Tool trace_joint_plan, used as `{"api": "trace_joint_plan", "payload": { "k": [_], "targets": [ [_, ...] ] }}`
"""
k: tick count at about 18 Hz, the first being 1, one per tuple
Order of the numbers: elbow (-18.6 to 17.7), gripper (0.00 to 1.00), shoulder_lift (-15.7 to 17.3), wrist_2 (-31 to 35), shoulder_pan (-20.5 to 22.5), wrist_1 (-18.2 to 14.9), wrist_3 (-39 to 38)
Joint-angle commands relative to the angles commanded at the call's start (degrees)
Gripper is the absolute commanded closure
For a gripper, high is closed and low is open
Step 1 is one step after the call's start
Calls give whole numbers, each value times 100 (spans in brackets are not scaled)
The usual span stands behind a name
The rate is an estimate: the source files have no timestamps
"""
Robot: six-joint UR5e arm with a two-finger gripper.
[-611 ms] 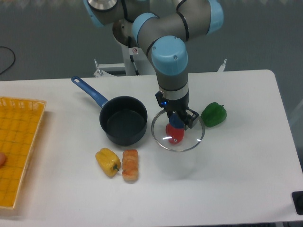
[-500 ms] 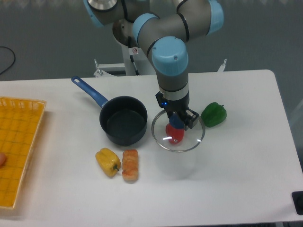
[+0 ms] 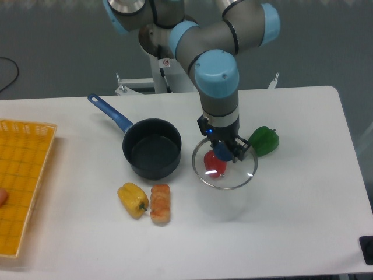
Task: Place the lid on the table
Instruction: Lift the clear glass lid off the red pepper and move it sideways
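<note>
One lid (image 3: 225,166), held by its blue knob in the pinching gripper (image 3: 224,151), has shifted slightly right of frame centre, away from the saucepan (image 3: 152,148) and toward the green pepper (image 3: 263,140). It hangs above the table (image 3: 303,192), over a red object, so set-down seems still ahead.

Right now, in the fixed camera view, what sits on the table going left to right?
yellow mesh tray → saucepan → yellow pepper → orange food item → red object → green pepper

No legible text or markings.
</note>
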Motion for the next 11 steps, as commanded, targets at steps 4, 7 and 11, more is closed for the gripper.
{"api": "trace_joint_plan", "payload": {
  "k": [4,7,11],
  "targets": [
    [79,37,-246,-53,35,35,9],
    [141,37,-422,-53,62,44,17],
    [167,37,-650,-36,123,88,26]
  ]
}}
